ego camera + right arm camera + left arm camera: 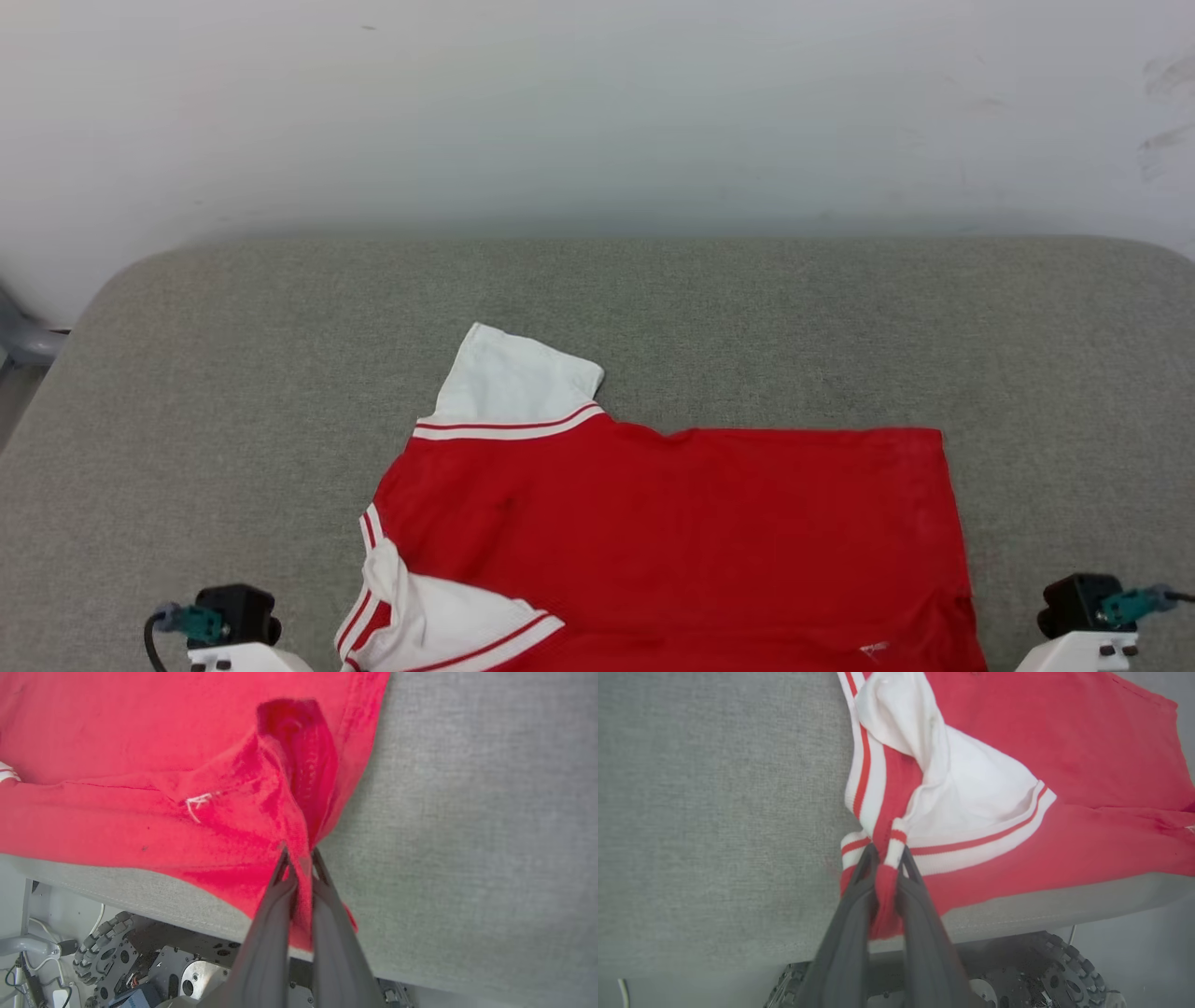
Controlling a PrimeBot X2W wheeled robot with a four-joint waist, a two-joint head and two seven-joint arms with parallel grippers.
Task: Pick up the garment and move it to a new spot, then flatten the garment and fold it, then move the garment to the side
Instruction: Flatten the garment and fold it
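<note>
- The garment (672,523) lies plain red side up on the grey bench (233,373), at the bottom middle of the head view.
- The left gripper (887,856) pinches its striped edge in its jaws.
- The right gripper (299,858) pinches a red corner the same way.
- Two holds probably help pull it flat.
</note>
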